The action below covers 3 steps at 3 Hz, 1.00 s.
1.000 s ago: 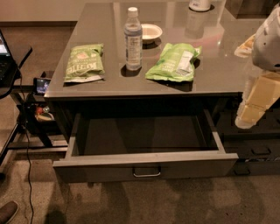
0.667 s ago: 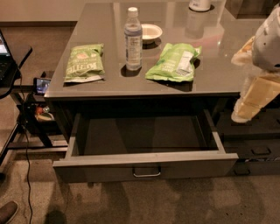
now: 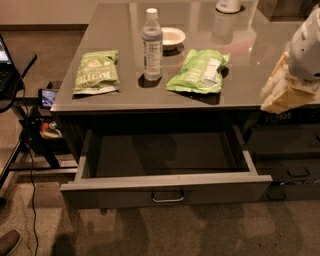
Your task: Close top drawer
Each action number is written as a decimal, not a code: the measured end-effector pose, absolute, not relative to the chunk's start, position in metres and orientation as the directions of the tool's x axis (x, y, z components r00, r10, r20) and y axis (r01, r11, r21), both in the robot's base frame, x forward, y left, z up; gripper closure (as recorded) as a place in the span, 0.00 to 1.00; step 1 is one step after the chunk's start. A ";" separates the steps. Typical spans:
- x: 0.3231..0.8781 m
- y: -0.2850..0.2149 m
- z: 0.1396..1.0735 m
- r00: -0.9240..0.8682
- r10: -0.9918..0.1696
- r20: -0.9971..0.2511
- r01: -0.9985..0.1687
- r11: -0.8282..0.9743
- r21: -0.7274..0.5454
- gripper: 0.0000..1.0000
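The top drawer (image 3: 165,189) is pulled far out from under the grey table top (image 3: 120,97). Its inside is dark and holds nothing I can see. A small metal bar handle (image 3: 167,198) sits at the middle of its flat front panel. My gripper (image 3: 281,94), beige below a white arm housing, hangs at the right edge of the view. It is above the table's front right corner, higher than the drawer and to the right of it, and touches nothing.
On the table top lie two green snack bags (image 3: 96,71) (image 3: 199,71), a water bottle (image 3: 152,45), a small white bowl (image 3: 172,36) and a white cup (image 3: 228,5). Narrower dark drawers (image 3: 295,167) stand to the right. A stand with cables (image 3: 30,150) is at the left.
My gripper has partly closed, staying at about the same height and place. The drawer has not moved.
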<state>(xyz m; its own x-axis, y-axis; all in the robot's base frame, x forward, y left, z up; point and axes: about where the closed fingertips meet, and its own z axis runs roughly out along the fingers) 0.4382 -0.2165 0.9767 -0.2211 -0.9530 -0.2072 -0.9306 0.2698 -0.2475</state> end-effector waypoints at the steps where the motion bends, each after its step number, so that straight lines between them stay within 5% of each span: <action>1: 0.438 -0.217 0.977 -0.221 -0.953 -0.207 -0.931 0.270 -0.248 0.89; 2: 0.438 -0.217 0.977 -0.221 -0.953 -0.207 -0.931 0.270 -0.248 1.00; 3: 0.417 -0.232 0.957 -0.262 -0.948 -0.179 -0.931 0.297 -0.213 1.00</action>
<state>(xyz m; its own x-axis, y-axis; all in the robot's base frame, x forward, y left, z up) 0.4165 -0.2319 0.9566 -0.2615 -0.9484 -0.1791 -0.9308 0.2969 -0.2130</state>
